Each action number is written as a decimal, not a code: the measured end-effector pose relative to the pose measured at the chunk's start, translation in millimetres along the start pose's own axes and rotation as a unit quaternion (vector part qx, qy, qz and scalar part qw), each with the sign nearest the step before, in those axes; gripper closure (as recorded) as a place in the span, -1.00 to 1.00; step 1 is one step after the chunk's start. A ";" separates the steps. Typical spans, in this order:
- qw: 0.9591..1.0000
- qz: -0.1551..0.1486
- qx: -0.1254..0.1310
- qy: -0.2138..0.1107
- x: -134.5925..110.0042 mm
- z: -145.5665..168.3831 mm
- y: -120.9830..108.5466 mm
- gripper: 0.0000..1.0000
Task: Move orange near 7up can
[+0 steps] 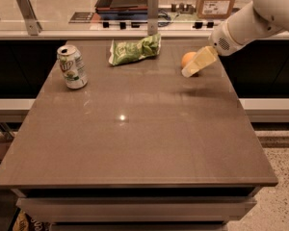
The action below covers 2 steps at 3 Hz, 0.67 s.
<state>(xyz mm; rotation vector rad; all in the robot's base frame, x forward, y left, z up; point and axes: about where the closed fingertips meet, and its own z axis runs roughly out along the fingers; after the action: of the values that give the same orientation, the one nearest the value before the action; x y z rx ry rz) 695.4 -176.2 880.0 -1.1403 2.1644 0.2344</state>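
Small round orange fruit [187, 59] sits on the brown worktop [135, 143], far to the right of the upright silver-white 7up soda can with green lettering [72, 67] and well apart from it. A crumpled green snack bag [135, 49] lies right of the can and slightly further back, between can and orange. The cream-tipped gripper [192, 67] on the white arm is also far right of the can, at the orange and covering its right side. I can't tell whether it's open or gripping anything.

Single camera, high before table [135, 143], facing down toward back counter [62, 27]; medium range; jaws in upper right.
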 end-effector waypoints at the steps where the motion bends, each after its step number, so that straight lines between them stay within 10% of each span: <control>1: 1.000 0.005 -0.007 -0.009 -2.6 18.1 2.2 -1.00; 2: 1.000 0.016 0.006 -0.022 -2.6 41.6 -0.8 -1.00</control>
<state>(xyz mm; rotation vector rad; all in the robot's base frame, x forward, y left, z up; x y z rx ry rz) 717.0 -156.6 850.2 -1.0850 2.1433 0.2583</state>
